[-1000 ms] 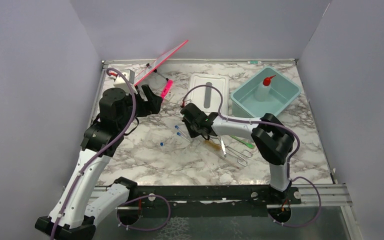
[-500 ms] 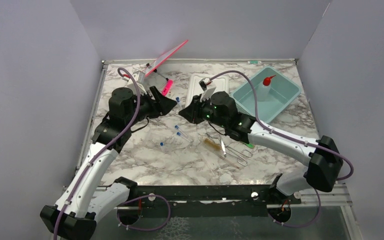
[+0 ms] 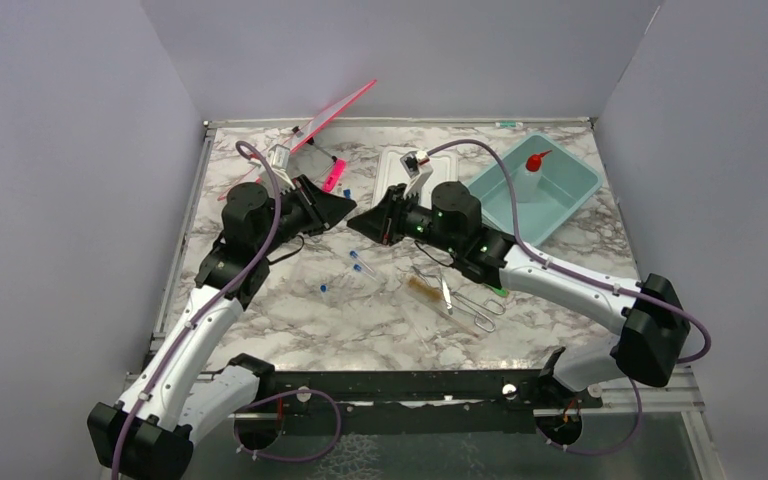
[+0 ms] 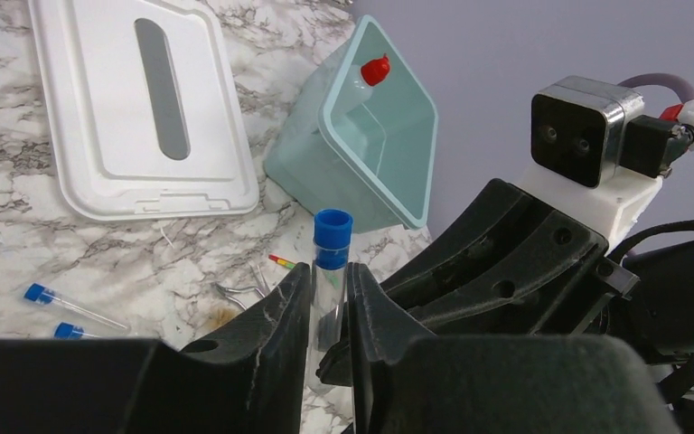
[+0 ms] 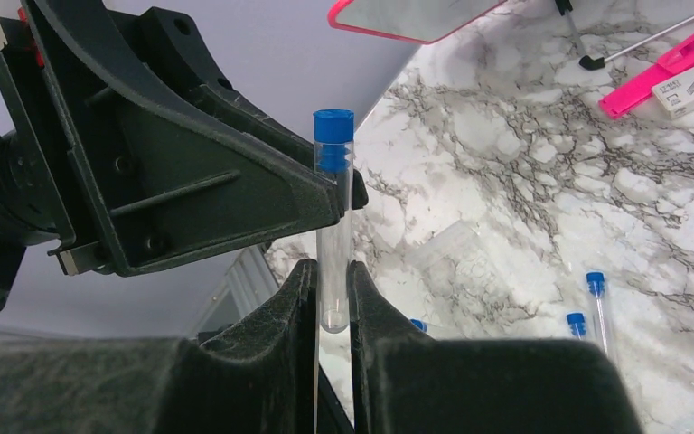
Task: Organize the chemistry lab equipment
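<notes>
Looking down from the top, both arms meet over the middle of the marble table, nose to nose. The left gripper (image 3: 344, 209) is pinched on a clear blue-capped tube (image 4: 332, 262), gripping it just under the cap, and the tube stands pretty much upright. The right gripper (image 5: 332, 271) has its fingers pressed onto the lower, rounded end of that same tube, so both are on it at once, up off the table.

Everything else is just lying around. Loose blue-capped tubes (image 3: 358, 262) sit on the marble just near of the grippers. To their right, the tan-bristled brush (image 3: 424, 290), metal tweezers (image 3: 446, 293) and wire clamp (image 3: 481, 311) lie close together, with the green-tipped stick (image 3: 499, 291) poking out from under the right arm. The white squeeze bottle (image 3: 534, 161) with its red nozzle stands in the teal tub (image 3: 572, 207) at far right, and the white lid (image 4: 81, 136) lies flat just left of the tub.
</notes>
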{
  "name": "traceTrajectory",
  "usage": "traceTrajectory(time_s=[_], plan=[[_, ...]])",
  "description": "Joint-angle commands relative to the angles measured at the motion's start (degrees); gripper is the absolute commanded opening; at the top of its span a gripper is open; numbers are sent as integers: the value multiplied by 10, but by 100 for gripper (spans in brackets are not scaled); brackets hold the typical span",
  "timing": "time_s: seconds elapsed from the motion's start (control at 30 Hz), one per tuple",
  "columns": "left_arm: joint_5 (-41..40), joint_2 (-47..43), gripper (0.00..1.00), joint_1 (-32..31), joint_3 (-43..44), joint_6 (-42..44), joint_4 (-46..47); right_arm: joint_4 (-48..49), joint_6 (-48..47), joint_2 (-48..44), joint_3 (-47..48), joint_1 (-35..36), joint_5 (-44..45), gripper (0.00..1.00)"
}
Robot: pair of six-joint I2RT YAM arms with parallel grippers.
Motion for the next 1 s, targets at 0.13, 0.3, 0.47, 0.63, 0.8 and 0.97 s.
traceTrajectory(time_s=[0.13,0.3,0.47,0.63,0.8,0.97], plan=[[34,-15,25,-3,-14,12,48,39,20,-9,0,-2,-22,12],[76,-15,32,-4,-24,32,51,52,24,-8,0,-2,-18,12],[91,-21,26,-5,-34,50,55,61,22,-6,0,-2,-19,12],[79,-34,6,-5,-37,101,61,34,6,-7,8,-2,-16,17],[89,-38,3,-5,-22,197,59,-16,-30,-33,13,-2,-13,42],[141,-60,3,-5,-16,327,63,-110,-53,-68,77,-9,-32,52]])
